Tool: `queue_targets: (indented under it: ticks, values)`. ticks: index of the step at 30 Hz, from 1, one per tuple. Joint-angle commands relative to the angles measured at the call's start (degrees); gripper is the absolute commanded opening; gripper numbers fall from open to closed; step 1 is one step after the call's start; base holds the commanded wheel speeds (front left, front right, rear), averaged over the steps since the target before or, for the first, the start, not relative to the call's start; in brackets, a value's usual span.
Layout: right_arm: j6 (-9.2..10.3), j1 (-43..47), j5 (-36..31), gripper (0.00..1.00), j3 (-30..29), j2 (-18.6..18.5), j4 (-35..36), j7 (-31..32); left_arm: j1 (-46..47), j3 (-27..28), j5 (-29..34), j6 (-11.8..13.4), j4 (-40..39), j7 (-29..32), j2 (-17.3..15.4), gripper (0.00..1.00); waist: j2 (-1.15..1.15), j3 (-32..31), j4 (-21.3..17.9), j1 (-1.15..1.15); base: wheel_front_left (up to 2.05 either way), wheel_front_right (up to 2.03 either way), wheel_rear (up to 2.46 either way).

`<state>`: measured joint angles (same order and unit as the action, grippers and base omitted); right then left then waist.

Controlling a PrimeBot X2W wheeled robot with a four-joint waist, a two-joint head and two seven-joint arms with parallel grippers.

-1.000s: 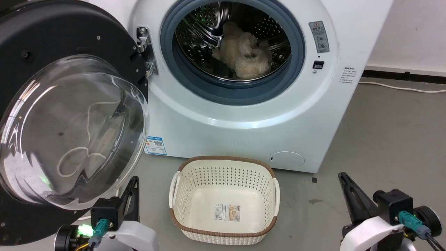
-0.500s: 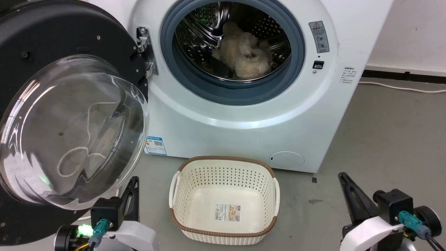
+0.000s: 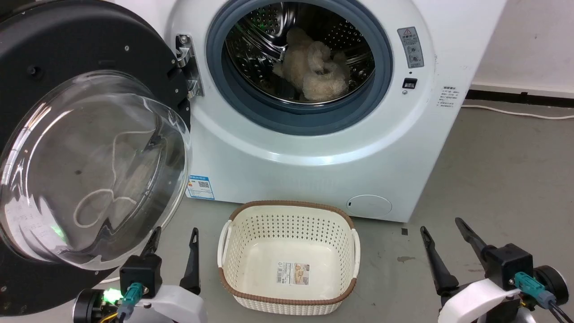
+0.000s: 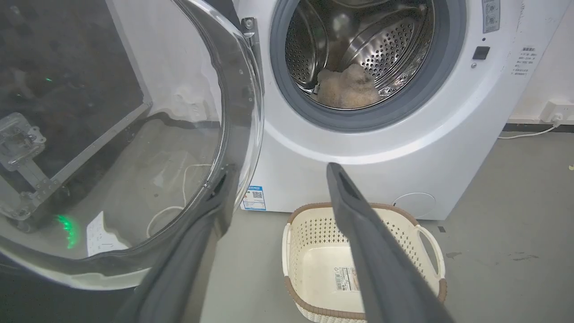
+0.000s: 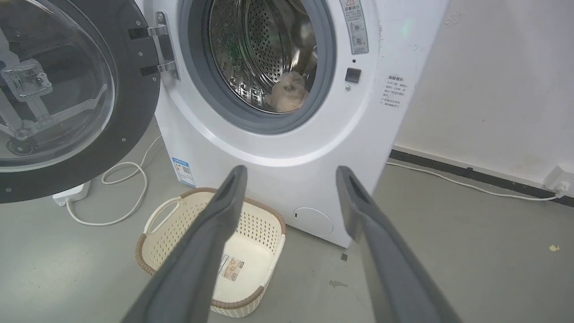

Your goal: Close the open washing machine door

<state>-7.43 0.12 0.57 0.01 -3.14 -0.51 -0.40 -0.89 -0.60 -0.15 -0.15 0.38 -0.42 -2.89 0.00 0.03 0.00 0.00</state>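
Observation:
The washing machine door (image 3: 89,170) is swung wide open to the left on its hinge (image 3: 186,67), its black rim and bulging clear glass bowl facing me. It also appears in the left wrist view (image 4: 134,157) and the right wrist view (image 5: 67,89). My left gripper (image 3: 175,232) stands open just below the bowl's lower edge, holding nothing; its left finger (image 4: 215,202) lies close against the glass rim. My right gripper (image 3: 441,225) is open and empty low on the right, above the floor. Both jaws spread wide (image 4: 281,170) (image 5: 291,170).
The white washing machine (image 3: 314,152) stands ahead, a beige fluffy item (image 3: 314,72) inside its steel drum. A cream perforated basket (image 3: 287,202) sits on the grey floor between my grippers. A white cable (image 5: 125,179) and power strip (image 5: 71,193) lie under the door.
Both grippers have gone from shut to open. The door, basket and camera have stayed put.

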Motion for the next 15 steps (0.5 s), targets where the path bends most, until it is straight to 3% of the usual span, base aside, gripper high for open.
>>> queue_targets:
  ticks: [1,15]
  values:
    - [0.00,0.21,0.59,1.00,-0.21,0.02,-0.15,-0.49,0.19,-0.12,0.25,0.15,0.11,-0.48,-0.08,1.00,0.00,0.00,0.02,0.00,0.00,0.00,0.00]
    - [-0.01,0.72,1.08,1.00,-0.21,0.04,-0.36,-2.18,0.41,-1.76,0.37,0.80,0.56,-2.15,-0.59,1.00,0.00,-0.33,1.78,0.00,0.00,0.00,0.00]
